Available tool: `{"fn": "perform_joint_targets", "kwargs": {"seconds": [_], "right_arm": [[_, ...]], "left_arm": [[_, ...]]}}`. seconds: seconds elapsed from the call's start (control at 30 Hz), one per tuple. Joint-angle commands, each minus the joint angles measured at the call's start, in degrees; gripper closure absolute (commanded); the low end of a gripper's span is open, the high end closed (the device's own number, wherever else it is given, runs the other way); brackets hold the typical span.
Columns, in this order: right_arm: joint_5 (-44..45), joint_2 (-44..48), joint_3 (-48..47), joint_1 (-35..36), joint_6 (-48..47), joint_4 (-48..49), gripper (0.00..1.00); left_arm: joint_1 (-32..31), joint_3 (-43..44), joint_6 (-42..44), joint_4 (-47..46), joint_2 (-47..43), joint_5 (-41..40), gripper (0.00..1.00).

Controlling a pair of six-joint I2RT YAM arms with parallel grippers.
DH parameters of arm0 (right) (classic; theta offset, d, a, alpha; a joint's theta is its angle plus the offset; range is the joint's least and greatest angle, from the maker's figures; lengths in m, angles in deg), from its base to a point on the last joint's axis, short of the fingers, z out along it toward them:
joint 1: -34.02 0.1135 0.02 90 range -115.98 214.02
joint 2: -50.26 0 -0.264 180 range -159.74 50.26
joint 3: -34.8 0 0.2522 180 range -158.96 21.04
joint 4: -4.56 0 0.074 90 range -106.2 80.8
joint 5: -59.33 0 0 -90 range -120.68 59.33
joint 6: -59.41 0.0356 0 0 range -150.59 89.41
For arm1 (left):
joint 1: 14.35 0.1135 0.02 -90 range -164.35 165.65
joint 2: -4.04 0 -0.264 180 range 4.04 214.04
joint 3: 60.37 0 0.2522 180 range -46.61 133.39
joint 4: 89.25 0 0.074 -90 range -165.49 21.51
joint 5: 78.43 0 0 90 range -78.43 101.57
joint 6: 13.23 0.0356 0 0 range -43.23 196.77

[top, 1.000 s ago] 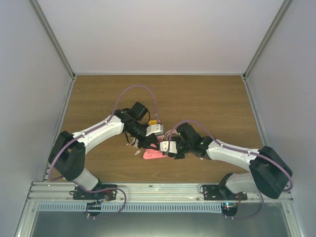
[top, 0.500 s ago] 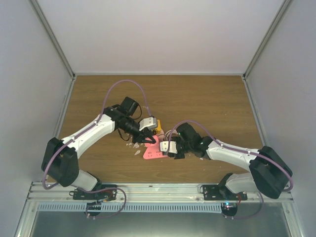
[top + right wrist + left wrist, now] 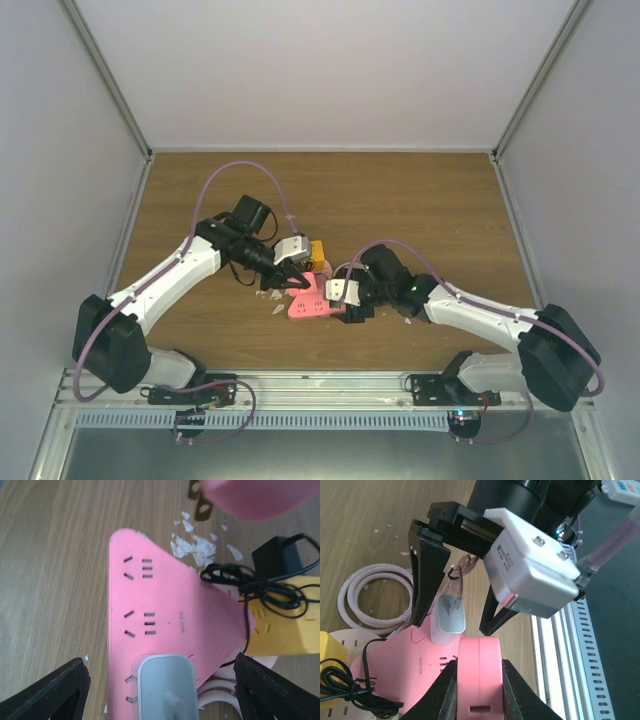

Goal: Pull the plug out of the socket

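Observation:
My left gripper (image 3: 479, 680) is shut on a round pink plug (image 3: 479, 670), squeezing its two sides. In the right wrist view that pink plug (image 3: 255, 497) hangs above the table with its brass prongs bare, clear of the flat pink socket strip (image 3: 165, 610). The strip (image 3: 305, 305) lies on the wood between both arms. A white plug (image 3: 167, 685) still sits in the strip's near end. My right gripper (image 3: 162, 680) stands open over it, one finger on each side, touching nothing. From the left wrist view the right gripper (image 3: 457, 600) straddles the white plug (image 3: 449, 620).
A yellow block (image 3: 285, 630) with a black adapter (image 3: 275, 557) and tangled black cord lies beside the strip. A coiled white cable (image 3: 365, 600) rests behind it. White flakes (image 3: 200, 545) litter the wood. The metal rail (image 3: 580, 670) runs along the table's near edge.
My right gripper has opened. The left arm has drawn back to the left with the pink plug still held in its jaws.

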Motion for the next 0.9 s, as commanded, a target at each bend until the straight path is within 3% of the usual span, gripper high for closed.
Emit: {"fn": "perform_joint_targets", "kwargs": {"seconds": [0.0, 0.4, 0.87], "right_arm": [[-2.8, 3.0, -2.1, -0.1, 1.2, -0.9, 0.19], [-14.1, 5.2, -10.1, -3.8, 4.4, -6.5, 0.21], [-28.5, -0.9, -17.7, -4.7, 10.9, -11.4, 0.51]], "left_arm": [[0.7, -1.2, 0.3, -1.3, -4.5, 0.2, 1.00], [0.7, -1.6, -2.1, -4.8, -6.2, 3.3, 0.99], [0.6, -3.0, -5.1, -9.5, -7.3, 4.1, 0.98]]}}
